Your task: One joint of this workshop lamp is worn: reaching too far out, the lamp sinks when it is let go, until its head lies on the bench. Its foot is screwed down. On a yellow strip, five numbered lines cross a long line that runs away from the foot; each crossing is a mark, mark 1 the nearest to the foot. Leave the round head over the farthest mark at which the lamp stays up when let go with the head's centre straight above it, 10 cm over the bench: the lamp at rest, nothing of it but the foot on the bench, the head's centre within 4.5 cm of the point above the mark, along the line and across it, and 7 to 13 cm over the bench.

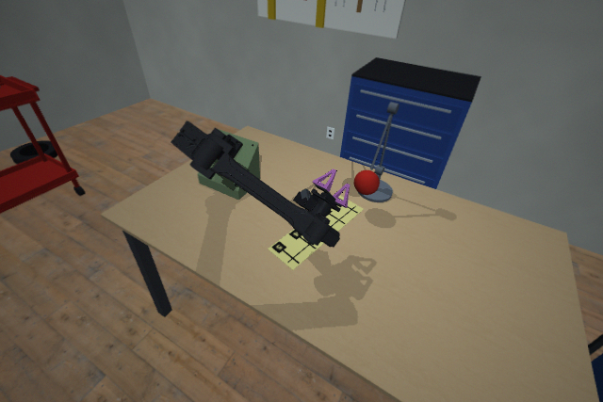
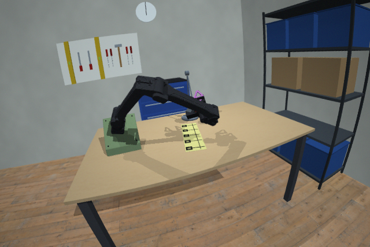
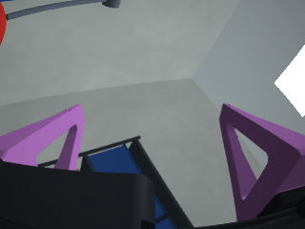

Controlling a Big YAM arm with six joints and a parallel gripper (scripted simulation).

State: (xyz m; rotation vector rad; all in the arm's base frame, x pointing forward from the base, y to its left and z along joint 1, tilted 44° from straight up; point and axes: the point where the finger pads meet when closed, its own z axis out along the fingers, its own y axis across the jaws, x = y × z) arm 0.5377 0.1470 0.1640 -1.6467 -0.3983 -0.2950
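The lamp's red round head (image 1: 366, 182) hangs in the air close to the round grey foot (image 1: 382, 194) (image 2: 185, 117), on the strip's side of it. The lamp's upper joint (image 1: 392, 107) (image 2: 187, 73) stands high above the foot. In the wrist view the head (image 3: 2, 24) is cut off at the left edge; in the exterior view it is hidden behind the gripper. The yellow strip (image 1: 293, 247) (image 2: 194, 144) lies on the bench, partly under the arm in the top view. My gripper (image 1: 341, 178) (image 3: 152, 112) is open and empty, raised beside the head, apart from it.
The arm's green base block (image 1: 251, 164) (image 2: 119, 147) stands on the bench (image 1: 438, 290) (image 2: 161, 166) to the left. My forearm (image 1: 263, 198) (image 2: 187, 99) reaches across above the strip. A blue drawer cabinet (image 1: 404, 118) stands behind the lamp.
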